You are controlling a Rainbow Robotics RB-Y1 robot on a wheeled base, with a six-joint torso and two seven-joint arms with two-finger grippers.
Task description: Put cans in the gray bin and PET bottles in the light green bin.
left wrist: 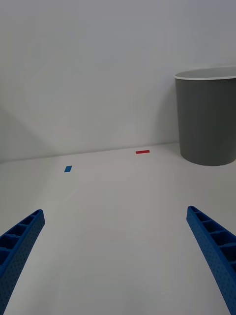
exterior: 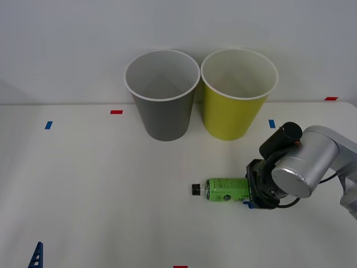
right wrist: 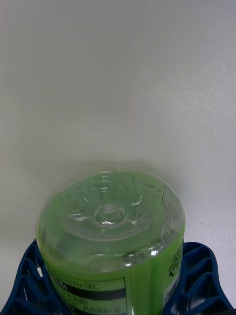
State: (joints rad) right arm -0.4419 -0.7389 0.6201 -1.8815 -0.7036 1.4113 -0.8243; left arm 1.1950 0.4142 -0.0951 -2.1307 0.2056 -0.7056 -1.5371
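From the front view, you are at the pickup step. The bottle (exterior: 223,190) lies on its side on the white table (exterior: 83,184), black cap pointing left, base toward the right gripper (exterior: 252,192), which sits at the bottle's right end, near and right of the bins. The gray bin (exterior: 162,95) and the light green bin (exterior: 237,95) stand side by side at the far edge, rims almost touching, both round, tapered and smooth with white rims. I judge your next move to be a lift clear of the table, then a carry far and slightly left to the light green bin, high enough to pass its rim. The left gripper's tip (exterior: 36,255) waits at the near left corner.

In the right wrist view, the bottle's base (right wrist: 110,216) is a clear moulded dimple over a glossy green label, and the ribbed blue fingers (right wrist: 29,285) flank it on both sides, seemingly pinching it. The plastic looks thin and slick, so expect some give.

In the left wrist view, the left fingers (left wrist: 19,246) are spread wide over bare table, with the gray bin (left wrist: 206,118) farther off.
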